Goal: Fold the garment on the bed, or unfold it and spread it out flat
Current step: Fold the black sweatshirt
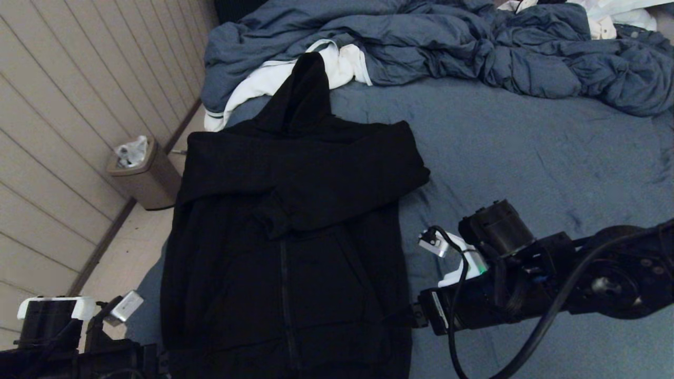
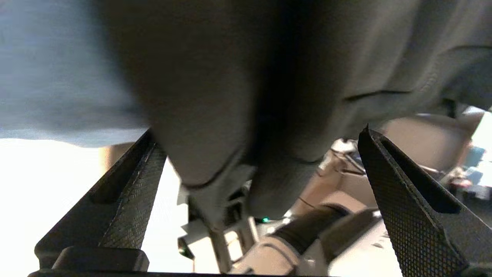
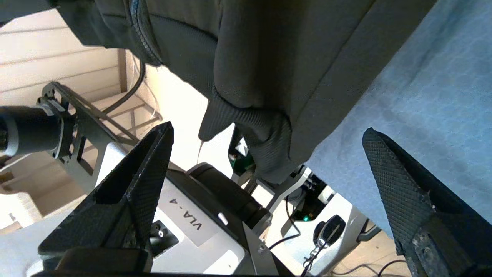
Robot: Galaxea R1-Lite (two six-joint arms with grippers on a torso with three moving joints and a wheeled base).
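Observation:
The garment (image 1: 295, 210), a black zip hoodie, lies on the bed (image 1: 526, 147) near its left edge. Its hood points away from me and both sleeves are folded across the chest. My left gripper (image 1: 163, 363) is at the hem's left corner and my right gripper (image 1: 408, 316) at the hem's right corner. In the left wrist view the left gripper (image 2: 257, 130) stands open, the dark cloth (image 2: 230, 77) hanging between and beyond its fingers. The right gripper (image 3: 269, 129) is open too, with the ribbed hem corner (image 3: 257, 134) drooping over the bed's edge between its fingers, ungripped.
A crumpled blue-grey duvet (image 1: 474, 47) and a white cloth (image 1: 263, 84) lie beyond the hood. A tan waste bin (image 1: 145, 176) stands on the floor by the panelled wall (image 1: 52, 105). My own base (image 3: 184, 223) sits below the hem. Bare sheet (image 1: 553, 173) lies right of the garment.

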